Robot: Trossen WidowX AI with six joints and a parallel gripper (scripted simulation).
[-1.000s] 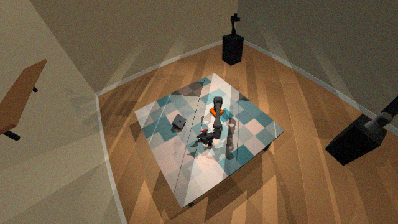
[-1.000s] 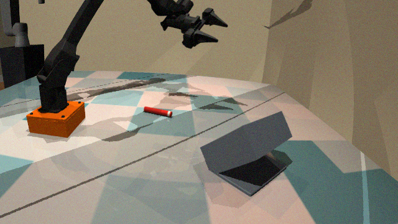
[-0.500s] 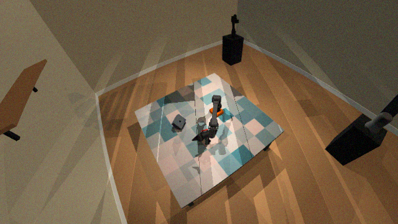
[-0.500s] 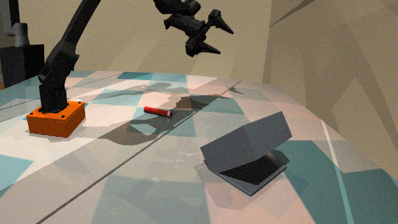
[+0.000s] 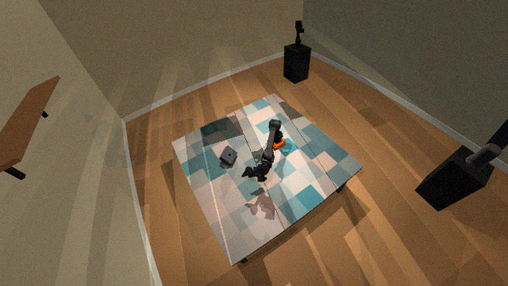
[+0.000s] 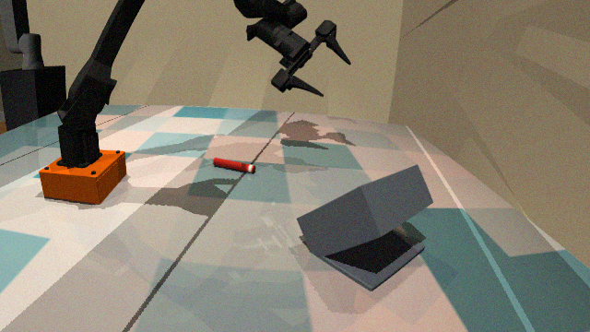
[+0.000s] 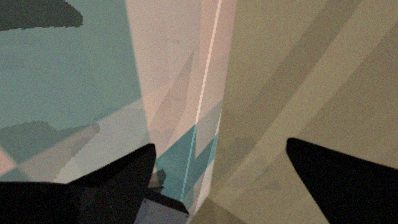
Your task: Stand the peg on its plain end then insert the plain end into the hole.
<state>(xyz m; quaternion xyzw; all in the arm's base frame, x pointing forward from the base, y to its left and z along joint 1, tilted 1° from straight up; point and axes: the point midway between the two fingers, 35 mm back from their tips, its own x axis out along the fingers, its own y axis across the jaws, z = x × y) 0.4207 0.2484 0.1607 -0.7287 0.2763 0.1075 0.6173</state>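
Observation:
The red peg (image 6: 230,164) lies on its side on the table (image 6: 240,286) (image 5: 309,197). Its white band is near the end toward the panel. In the top view the arm seems to hide the peg. The grey sloped panel (image 5: 226,159) (image 6: 341,214) stands on the table. Its hole shows as a dark dot in the top view; the exterior camera sees the panel from behind or the side. A corner of the panel (image 7: 162,212) shows low in the wrist view. My gripper (image 6: 336,79) (image 7: 220,147) is open and empty, high above the table, away from the peg and tilted downward.
The orange arm base (image 5: 279,144) (image 6: 78,180) stands on the table, on the far side of the peg from the panel. Black pedestals (image 5: 297,63) (image 5: 452,183) stand on the floor off the table. A brown shelf (image 5: 28,119) is on the left wall.

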